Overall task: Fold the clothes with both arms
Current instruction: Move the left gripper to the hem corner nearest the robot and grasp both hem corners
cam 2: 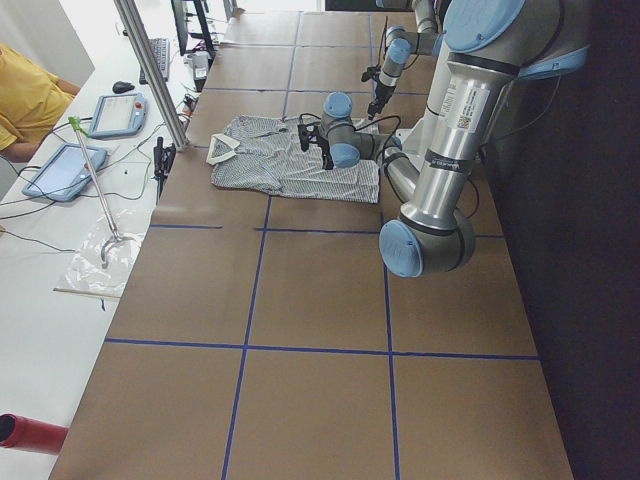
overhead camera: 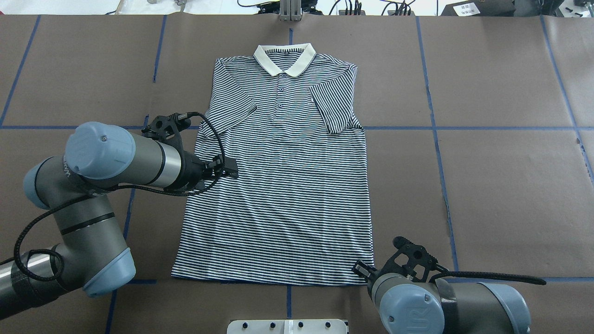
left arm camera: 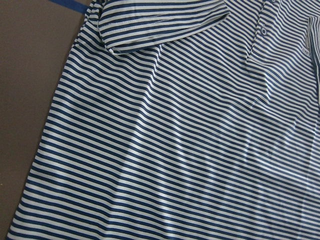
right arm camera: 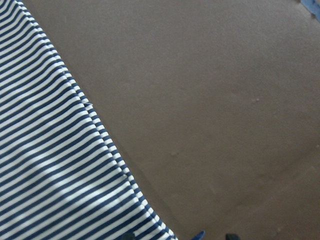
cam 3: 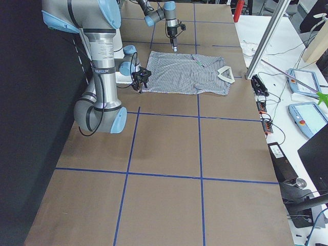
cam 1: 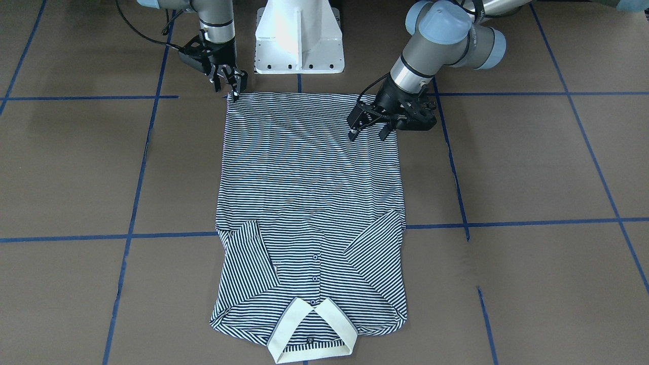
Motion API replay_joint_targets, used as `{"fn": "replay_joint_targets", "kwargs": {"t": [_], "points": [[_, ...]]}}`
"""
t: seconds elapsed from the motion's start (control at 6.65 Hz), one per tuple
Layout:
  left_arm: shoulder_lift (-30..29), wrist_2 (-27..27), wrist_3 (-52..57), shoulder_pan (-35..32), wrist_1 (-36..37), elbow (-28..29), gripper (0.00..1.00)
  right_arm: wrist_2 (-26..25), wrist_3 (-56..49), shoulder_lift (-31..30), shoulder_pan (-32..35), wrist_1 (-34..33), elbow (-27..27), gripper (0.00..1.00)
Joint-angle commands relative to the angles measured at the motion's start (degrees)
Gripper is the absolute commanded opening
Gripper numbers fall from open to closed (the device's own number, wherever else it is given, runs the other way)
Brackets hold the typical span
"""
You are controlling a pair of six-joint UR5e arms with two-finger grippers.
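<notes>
Nearest the robot's base: hem (overhead camera: 274,279) of the striped polo shirt (overhead camera: 283,195), which is laid flat, front up, on the brown surface (overhead camera: 487,185).

Right gripper (cam 1: 230,88) is found low at the hem's right corner, fingers spread. In the right wrist view the corner is seen between the two dark fingertips, not yet pinched.

Left gripper (cam 1: 367,133) is also spread, but is held above the fabric, inside the shirt's left edge and farther out than the hem. Nothing is gripped. Its own hem corner is judged to lie back toward the base and outward, partly hidden by the wrist.

Farther out: both sleeves (overhead camera: 229,109) are seen turned in over the chest. Farthest: cream collar (overhead camera: 284,58).

Long axis is noted as running straight from hem to collar, away from the robot. A hem-to-collar fold is judged likely, and the left arm is the one still to be brought to its corner.
</notes>
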Motion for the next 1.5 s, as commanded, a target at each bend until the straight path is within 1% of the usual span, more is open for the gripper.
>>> {"fn": "replay_joint_targets", "kwargs": {"t": [0.0,0.15,0.3,0.45,0.6,0.9,1.05,1.2,1.35], "points": [[0.0,0.0,0.0,0.0,0.0,-0.1,0.92,0.2,-0.1,1.9,-0.1,0.0,-2.5,0.65],[0.0,0.0,0.0,0.0,0.0,-0.1,0.92,1.2,0.0,1.9,0.0,-0.1,-2.3,0.46],[0.0,0.0,0.0,0.0,0.0,-0.1,0.92,1.8,-0.1,1.8,0.1,-0.2,-2.1,0.07],[0.0,0.0,-0.1,0.0,0.0,-0.1,0.92,2.2,-0.4,1.9,0.1,-1.9,-1.5,0.00],[-0.1,0.0,0.0,0.0,0.0,-0.1,0.92,2.9,-0.5,2.2,0.0,-4.1,-0.2,0.00],[-0.1,0.0,-0.1,0.3,0.0,-0.1,0.93,2.9,-0.5,2.2,-0.1,-4.2,-0.2,0.00],[0.0,0.0,-0.2,0.5,0.1,-0.6,0.94,2.9,-0.5,2.2,0.0,-4.2,0.9,0.00],[2.4,0.3,-2.6,1.2,2.3,-3.7,0.94,2.9,-0.6,2.2,0.5,-4.2,1.9,0.00],[6.2,6.2,-3.3,6.5,7.9,-9.4,0.94,2.9,-0.6,2.2,0.8,-4.2,2.8,0.00]]}}
